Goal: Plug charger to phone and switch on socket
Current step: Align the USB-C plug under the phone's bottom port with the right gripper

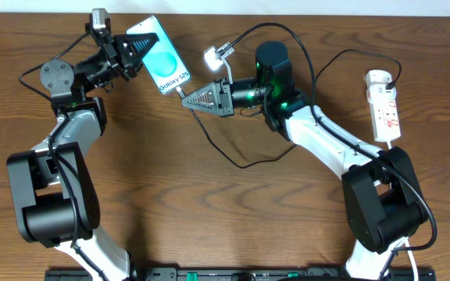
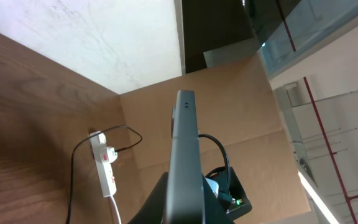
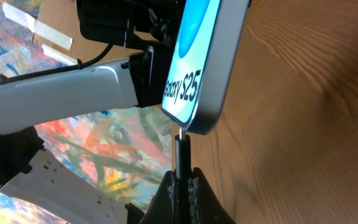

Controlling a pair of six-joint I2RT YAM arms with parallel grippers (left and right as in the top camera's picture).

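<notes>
Left fingers (image 1: 129, 48) hold phone (image 1: 161, 61), charger tip (image 3: 183, 152) at its edge — socket (image 1: 384, 105) very close

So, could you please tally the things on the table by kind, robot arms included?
Phone: 1
Charger cable: 1
Power strip: 1
Robot arms: 2
Total: 5
</notes>
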